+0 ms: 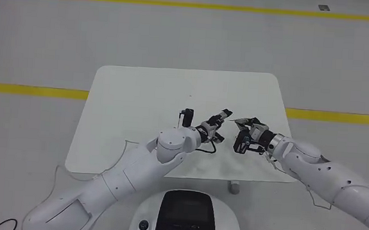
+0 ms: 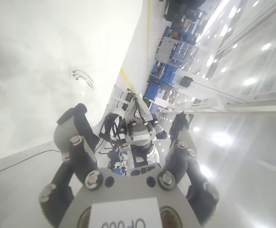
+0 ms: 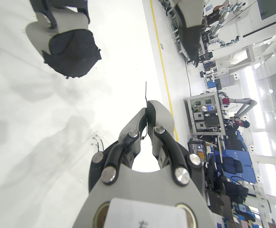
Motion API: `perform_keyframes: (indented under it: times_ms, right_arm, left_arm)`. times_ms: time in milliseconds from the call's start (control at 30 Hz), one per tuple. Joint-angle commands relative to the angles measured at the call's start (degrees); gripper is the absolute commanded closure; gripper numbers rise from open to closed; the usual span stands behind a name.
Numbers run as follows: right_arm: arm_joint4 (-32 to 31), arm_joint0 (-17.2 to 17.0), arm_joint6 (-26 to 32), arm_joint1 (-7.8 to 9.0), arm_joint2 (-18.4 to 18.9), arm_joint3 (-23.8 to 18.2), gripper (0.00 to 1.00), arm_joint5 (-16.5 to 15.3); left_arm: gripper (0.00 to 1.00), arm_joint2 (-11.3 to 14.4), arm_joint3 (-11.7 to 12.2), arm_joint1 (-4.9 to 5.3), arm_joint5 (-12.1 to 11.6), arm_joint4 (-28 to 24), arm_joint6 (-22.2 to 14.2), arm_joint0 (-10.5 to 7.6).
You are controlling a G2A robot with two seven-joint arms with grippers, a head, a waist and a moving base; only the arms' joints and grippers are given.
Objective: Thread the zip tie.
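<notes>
A thin black zip tie (image 3: 146, 91) is pinched in my right gripper (image 3: 147, 105), which is shut on it; the tail sticks out straight past the fingertips. In the top view the zip tie (image 1: 237, 120) shows as a fine line ahead of the right gripper (image 1: 247, 124), above the table's near right part. My left gripper (image 2: 131, 111) is open with nothing between its fingers (image 2: 73, 116), and it faces the right gripper head-on. From above, the left gripper (image 1: 224, 115) sits just left of the zip tie's tip. Its black pads (image 3: 71, 54) flank the tail at a distance.
The white table (image 1: 139, 112) carries a few spare zip ties (image 2: 83, 77) lying flat, also seen as spare zip ties (image 3: 97, 140) beside my right gripper. A thin black cable (image 2: 32, 155) runs across the table's near edge. Yellow floor lines (image 1: 32, 90) pass behind.
</notes>
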Motion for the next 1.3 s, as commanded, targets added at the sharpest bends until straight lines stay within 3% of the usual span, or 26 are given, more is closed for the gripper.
perform_keyframes:
  times_ms: [0,67,467,767,833,967,1267]
  right_arm:
    - [0.0,0.0,0.0,0.0,0.0,0.0,1.0,0.0]
    - [0.0,0.0,0.0,0.0,0.0,0.0,1.0,0.0]
    - [0.0,0.0,0.0,0.0,0.0,0.0,1.0,0.0]
    - [0.0,0.0,0.0,0.0,0.0,0.0,1.0,0.0]
    - [0.0,0.0,0.0,0.0,0.0,0.0,1.0,0.0]
    - [0.0,0.0,0.0,0.0,0.0,0.0,1.0,0.0]
    - [0.0,0.0,0.0,0.0,0.0,0.0,1.0,0.0]
  left_arm:
    - [0.85,0.1,0.3,-0.31,0.3,0.1,0.2,-0.11]
    - [1.0,0.2,0.4,-0.59,0.5,0.2,0.4,-0.22]
    - [1.0,0.7,2.5,-2.6,0.2,0.3,0.7,-1.32]
    - [1.0,0.3,4.0,-3.53,-0.1,0.8,0.2,-1.35]
    - [0.97,0.2,4.2,-3.66,-0.2,1.1,0.1,-1.17]
    - [0.82,-0.2,4.4,-3.87,-0.2,1.6,0.1,-0.92]
    - [0.78,-1.2,4.3,-4.23,0.0,2.9,0.0,-0.3]
